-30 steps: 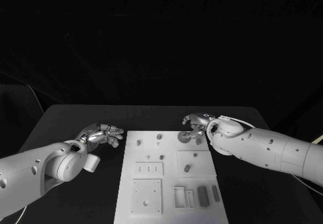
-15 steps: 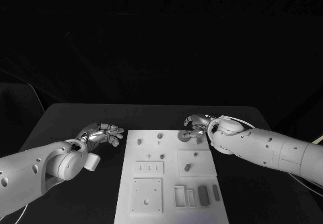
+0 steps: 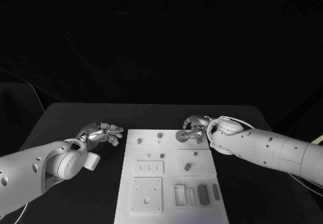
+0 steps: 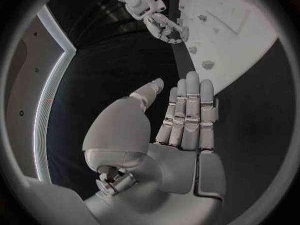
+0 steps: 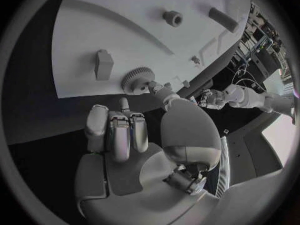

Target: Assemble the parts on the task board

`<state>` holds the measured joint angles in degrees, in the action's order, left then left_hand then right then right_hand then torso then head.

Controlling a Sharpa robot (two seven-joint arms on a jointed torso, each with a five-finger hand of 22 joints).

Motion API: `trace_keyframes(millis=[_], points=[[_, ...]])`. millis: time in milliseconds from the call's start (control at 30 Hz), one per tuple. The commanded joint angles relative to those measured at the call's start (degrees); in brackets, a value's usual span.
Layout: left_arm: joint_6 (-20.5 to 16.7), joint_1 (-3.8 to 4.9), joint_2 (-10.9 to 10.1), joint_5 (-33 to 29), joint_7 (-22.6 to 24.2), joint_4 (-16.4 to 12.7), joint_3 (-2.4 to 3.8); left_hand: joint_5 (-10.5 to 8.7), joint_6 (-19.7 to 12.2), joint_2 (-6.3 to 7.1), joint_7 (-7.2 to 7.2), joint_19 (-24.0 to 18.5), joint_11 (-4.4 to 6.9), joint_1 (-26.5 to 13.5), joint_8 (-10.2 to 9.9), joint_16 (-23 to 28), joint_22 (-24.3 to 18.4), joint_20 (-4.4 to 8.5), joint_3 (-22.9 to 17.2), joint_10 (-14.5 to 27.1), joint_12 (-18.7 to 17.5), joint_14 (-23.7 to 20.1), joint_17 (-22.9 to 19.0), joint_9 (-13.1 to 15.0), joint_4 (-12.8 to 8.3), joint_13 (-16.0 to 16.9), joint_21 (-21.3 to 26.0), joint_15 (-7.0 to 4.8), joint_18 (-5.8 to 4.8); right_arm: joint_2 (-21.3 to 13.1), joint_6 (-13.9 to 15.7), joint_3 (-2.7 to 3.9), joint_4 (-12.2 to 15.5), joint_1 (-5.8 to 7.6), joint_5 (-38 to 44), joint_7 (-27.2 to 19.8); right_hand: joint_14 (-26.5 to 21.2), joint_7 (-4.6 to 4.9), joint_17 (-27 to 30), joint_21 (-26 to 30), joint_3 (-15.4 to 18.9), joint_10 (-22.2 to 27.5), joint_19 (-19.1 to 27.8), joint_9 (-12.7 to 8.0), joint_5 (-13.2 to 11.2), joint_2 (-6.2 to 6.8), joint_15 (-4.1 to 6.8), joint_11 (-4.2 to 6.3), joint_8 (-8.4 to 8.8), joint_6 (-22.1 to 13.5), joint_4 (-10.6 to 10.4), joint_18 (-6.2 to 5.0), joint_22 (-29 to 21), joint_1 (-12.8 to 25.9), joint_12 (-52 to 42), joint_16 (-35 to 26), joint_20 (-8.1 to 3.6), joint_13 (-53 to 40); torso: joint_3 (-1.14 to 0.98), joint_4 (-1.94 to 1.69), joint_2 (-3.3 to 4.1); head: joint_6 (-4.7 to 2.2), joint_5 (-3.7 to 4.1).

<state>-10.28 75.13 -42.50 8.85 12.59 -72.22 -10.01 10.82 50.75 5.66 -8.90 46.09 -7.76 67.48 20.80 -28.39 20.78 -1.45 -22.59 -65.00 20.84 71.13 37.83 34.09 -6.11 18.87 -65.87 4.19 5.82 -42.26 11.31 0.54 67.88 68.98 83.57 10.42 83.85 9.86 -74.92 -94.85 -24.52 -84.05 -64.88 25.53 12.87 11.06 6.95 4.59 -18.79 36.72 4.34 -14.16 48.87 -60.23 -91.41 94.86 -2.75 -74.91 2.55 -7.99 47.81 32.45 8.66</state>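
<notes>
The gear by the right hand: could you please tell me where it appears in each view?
Head view: gear at the task board's far right corner, against the right hand.
Left wrist view: cannot tell it apart.
Right wrist view: gear at the board's edge, beyond the fingertips.
Shared landmark: that board corner.

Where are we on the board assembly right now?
Early. The right hand touches a gear at the far edge of the task board; whether it is seated I cannot tell. The left hand hovers beside the board, holding nothing. Bars near the front lie loose.
</notes>
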Motion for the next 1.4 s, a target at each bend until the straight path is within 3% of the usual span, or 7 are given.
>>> trace_keyframes(millis=[33, 267, 400, 1100, 1167, 1400], points=[[0.9, 0.01, 0.1, -0.3, 0.2, 0.0, 0.04, -0.07, -0.4, -0.04, -0.13, 0.4, -0.11, 0.1, -0.3, 0.3, -0.1, -0.17, 0.3, 0.5, -0.3, 0.0, 0.1, -0.1, 0.0, -0.1, 0.2, 0.17, 0.70, -0.1, -2.0, -0.11, 0.0, -0.20, -0.2, -0.4, 19.4, 0.02, -26.5, -6.8, 0.1, -4.6, 0.3, 0.1, -0.3, 0.01, -0.29, 0.18, -0.26, 0.5, -0.1, -0.84, 0.1, 0.6, -0.3, 10.7, -0.02, -0.9, -0.02, 0.04, 0.03, 0.00, 0.07], [0.9, -0.02, 0.1, -0.3, 0.1, 0.1, 0.03, -0.07, -0.5, -0.05, -0.14, 0.4, -0.11, 0.1, -0.3, 0.3, -0.1, -0.17, 0.3, 0.5, -0.3, 0.0, 0.1, -0.1, 0.0, -0.1, 0.2, 0.17, 0.70, -0.2, -1.9, -0.11, 0.5, -0.25, -0.3, -0.7, 19.4, 0.05, -26.6, -6.8, 0.1, -4.5, 0.3, 0.1, -0.3, 0.13, -0.29, 0.18, -0.31, 0.7, -0.1, -0.84, 0.1, 0.7, -0.2, 10.7, -0.02, -0.8, -0.11, 0.02, 0.05, -0.02, 0.13], [1.0, -0.06, 0.1, -0.3, 0.1, 0.1, 0.03, -0.07, -0.5, -0.05, -0.14, 0.4, -0.11, 0.1, -0.3, 0.4, -0.1, -0.17, 0.3, 0.5, -0.3, 0.0, 0.1, -0.1, 0.0, -0.1, 0.2, 0.17, 0.70, -0.3, -1.7, -0.11, 1.0, -0.31, -0.9, -1.0, 19.5, 0.12, -26.6, -6.8, 0.3, -4.3, 0.4, 0.1, -0.4, 0.42, -0.31, 0.16, -0.26, 0.7, -0.2, -0.84, 0.1, 1.2, -0.1, 10.7, 0.00, -0.5, -0.01, 0.00, 0.01, -0.06, 0.11], [1.0, -0.17, -0.1, -0.6, -0.1, 0.1, 0.00, -0.08, -0.5, -0.02, -0.16, 0.4, -0.15, 0.0, -0.4, 0.4, -0.1, -0.19, 0.4, 0.6, -0.4, 0.0, 0.1, -0.1, 0.0, -0.1, 0.2, 0.19, 0.68, -0.5, 2.0, -0.10, 1.8, -0.40, -0.5, -1.5, 19.7, 0.25, -27.1, -6.8, 1.7, -4.1, 0.6, -0.2, -0.5, 0.93, -0.33, 0.16, 0.32, 0.0, -0.9, -0.84, 0.3, 3.8, -0.3, 10.9, 0.06, -0.9, -0.02, 0.03, 0.05, -0.38, 0.04], [1.0, -0.19, -0.1, -0.6, -0.1, 0.1, 0.00, -0.08, -0.5, -0.02, -0.17, 0.4, -0.15, 0.0, -0.4, 0.4, -0.1, -0.19, 0.4, 0.7, -0.4, 0.0, 0.1, -0.1, 0.0, -0.1, 0.2, 0.19, 0.68, -0.6, 2.3, -0.10, 2.0, -0.41, -0.6, -1.5, 19.7, 0.27, -27.1, -6.9, 2.7, -4.1, 0.7, -0.3, -1.8, 1.21, -0.30, 0.20, 0.42, -0.2, -0.7, -0.84, 0.4, 4.7, -0.5, 11.0, 0.01, -1.0, -0.02, 0.00, 0.06, -0.40, 0.04], [1.1, -0.26, -0.1, -0.6, -0.2, 0.2, 0.00, -0.08, -0.5, -0.02, -0.17, 0.4, -0.16, 0.0, -0.4, 0.4, -0.1, -0.19, 0.4, 0.7, -0.4, 0.0, 0.1, -0.1, 0.0, -0.1, 0.3, 0.19, 0.68, -1.1, 3.7, -0.07, 2.9, -0.52, -0.8, -1.6, 19.7, 0.24, -27.1, -6.9, 3.1, -4.3, 0.7, -0.3, -2.0, 1.15, -0.28, 0.23, 0.39, -0.2, -0.9, -0.84, 0.4, 5.3, -0.7, 11.0, -0.01, -1.5, -0.05, -0.04, 0.04, -0.31, -0.03]])
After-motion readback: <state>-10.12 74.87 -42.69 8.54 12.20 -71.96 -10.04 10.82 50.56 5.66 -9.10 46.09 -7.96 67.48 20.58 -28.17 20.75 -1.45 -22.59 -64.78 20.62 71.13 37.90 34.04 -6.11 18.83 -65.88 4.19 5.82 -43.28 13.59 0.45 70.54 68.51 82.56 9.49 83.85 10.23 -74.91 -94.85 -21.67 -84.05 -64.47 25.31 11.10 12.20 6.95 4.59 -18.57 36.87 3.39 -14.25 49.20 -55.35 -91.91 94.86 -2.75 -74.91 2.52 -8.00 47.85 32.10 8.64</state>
